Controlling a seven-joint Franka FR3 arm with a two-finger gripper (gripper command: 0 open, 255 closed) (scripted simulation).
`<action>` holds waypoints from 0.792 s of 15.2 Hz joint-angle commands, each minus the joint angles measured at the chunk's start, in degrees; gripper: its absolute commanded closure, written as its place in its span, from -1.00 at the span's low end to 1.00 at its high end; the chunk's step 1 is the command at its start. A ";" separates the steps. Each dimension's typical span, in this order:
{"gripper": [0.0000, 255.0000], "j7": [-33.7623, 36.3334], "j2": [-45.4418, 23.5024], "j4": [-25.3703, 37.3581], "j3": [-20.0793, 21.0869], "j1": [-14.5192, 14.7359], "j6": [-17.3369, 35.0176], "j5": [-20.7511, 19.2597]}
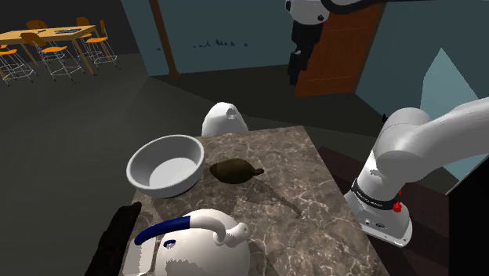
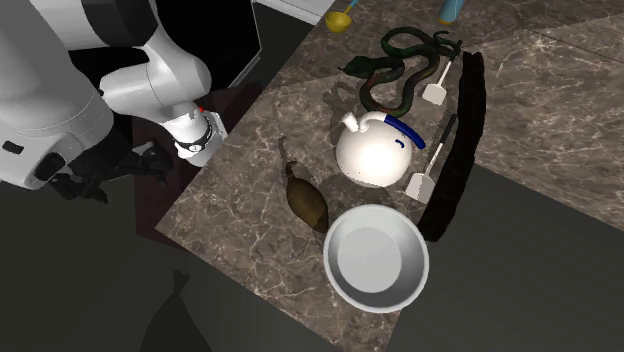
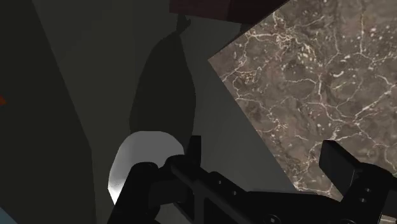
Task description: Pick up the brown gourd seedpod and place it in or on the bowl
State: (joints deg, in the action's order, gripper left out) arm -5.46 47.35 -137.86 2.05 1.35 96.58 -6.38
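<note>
Gripper [image 1: 298, 77] released, empty, raised at 1 o'clock of the brown gourd seedpod [image 1: 233, 170] in the shoulder view; seedpod just beside the bowl [image 1: 157, 188], at its 3 o'clock. Probable failure: pod slipping from an off-centre pinch on rounded flanks.

The dark brown gourd seedpod [image 1: 233, 170] [image 2: 307, 200] lies on its side just beside the upright white bowl [image 1: 174, 187] [image 2: 343, 236].

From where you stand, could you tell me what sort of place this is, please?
Probably a home kitchen and dining area: a marble counter bearing a white kettle and a bowl, with a dining table and orange chairs beyond.
</note>
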 commanded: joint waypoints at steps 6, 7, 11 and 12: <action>-1.00 5.42 -0.29 -4.44 3.85 2.53 3.01 5.26; -1.00 6.49 -0.52 -5.18 4.66 3.09 3.71 6.36; -1.00 10.73 -2.07 -7.62 8.00 5.40 6.86 10.87; -1.00 11.76 -2.62 -8.09 8.87 5.99 7.74 12.01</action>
State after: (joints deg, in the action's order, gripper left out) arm 4.99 45.59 -145.92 9.88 6.69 103.55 4.31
